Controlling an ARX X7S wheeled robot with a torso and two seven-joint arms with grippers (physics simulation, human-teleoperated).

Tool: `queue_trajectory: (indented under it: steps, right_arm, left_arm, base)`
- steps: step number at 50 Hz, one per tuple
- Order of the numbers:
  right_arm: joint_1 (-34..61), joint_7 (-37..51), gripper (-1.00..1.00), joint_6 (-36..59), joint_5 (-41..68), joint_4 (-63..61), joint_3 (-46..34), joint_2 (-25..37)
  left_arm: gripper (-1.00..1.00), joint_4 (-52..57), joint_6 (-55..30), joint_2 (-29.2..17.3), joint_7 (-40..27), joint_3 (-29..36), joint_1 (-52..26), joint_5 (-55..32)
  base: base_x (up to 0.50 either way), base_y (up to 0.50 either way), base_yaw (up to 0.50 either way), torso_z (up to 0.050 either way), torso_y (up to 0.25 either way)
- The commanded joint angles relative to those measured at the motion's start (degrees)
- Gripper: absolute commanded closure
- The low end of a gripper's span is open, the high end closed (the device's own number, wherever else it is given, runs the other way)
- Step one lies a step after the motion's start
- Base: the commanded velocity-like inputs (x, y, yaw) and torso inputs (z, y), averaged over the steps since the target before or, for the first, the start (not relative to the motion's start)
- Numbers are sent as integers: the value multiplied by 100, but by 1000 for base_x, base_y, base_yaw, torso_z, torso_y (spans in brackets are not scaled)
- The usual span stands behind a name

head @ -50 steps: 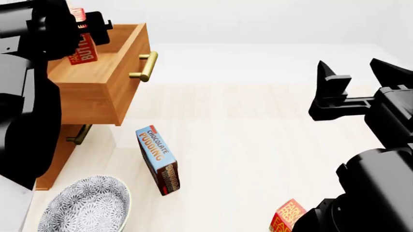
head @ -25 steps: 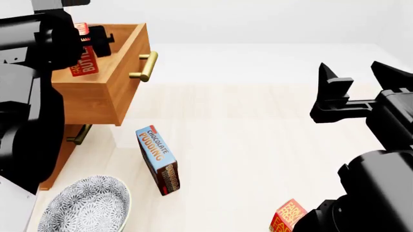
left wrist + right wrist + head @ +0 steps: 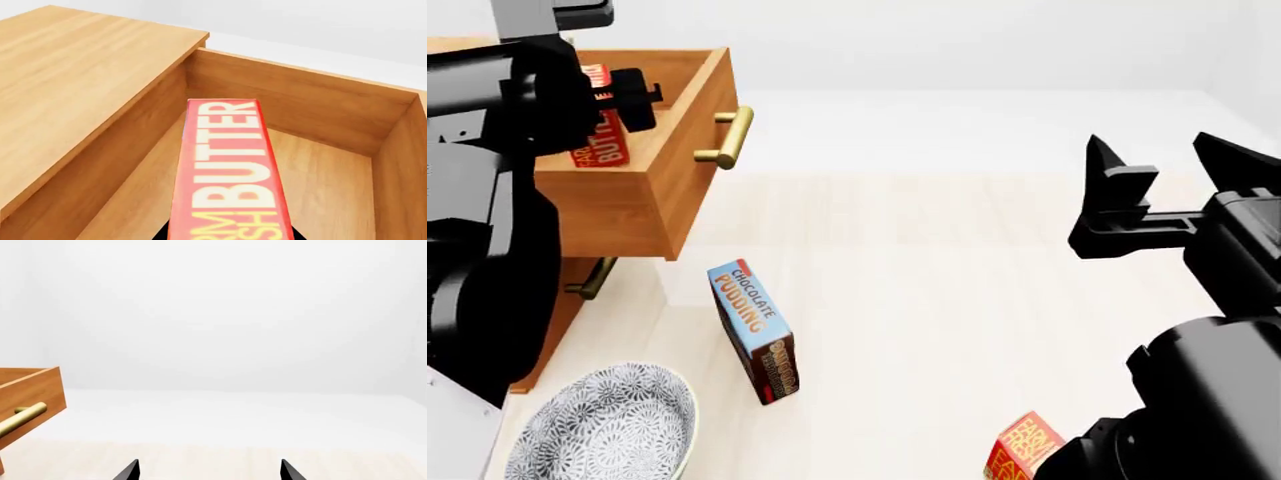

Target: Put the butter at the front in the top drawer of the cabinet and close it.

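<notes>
"BUTTER" reads on the butter (image 3: 230, 185); "CHOCOLATE PUDDING" on the blue carton (image 3: 751, 325).

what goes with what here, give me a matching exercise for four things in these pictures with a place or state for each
Things:
1. butter
2. pudding box
3. patterned bowl
4. right gripper

Places or states:
A. open and empty, up over the floor
B. held by the left gripper over the open top drawer
C. on the floor near the bottom left of the head view
D. standing on the floor in front of the cabinet

Pairs: 1-B, 2-D, 3-C, 4-A
</notes>
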Motion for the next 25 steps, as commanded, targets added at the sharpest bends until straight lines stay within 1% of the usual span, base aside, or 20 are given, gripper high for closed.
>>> queue_trajectory:
  steps: [1, 23, 24, 25]
  right_arm:
    - [-26, 51, -100, -1, 56, -9, 25, 0]
    - [-83, 41, -100, 6, 72, -68, 64, -6]
    - [-86, 37, -100, 6, 72, -73, 63, -6]
    - [-86, 30, -100, 6, 68, -75, 63, -6]
  left_arm:
    - [100, 4, 16, 11, 3, 51, -76, 8]
    - [100, 4, 2, 25, 116, 81, -71, 22]
    - [-100, 4, -2, 24, 126, 82, -75, 21]
    - [-100, 4, -2, 23, 130, 80, -83, 20]
  base:
    - [0, 0, -3, 0, 0]
    - [0, 0, 0, 0, 1]
    - [0, 0, -3, 0, 0]
    - [0, 0, 0, 0, 0]
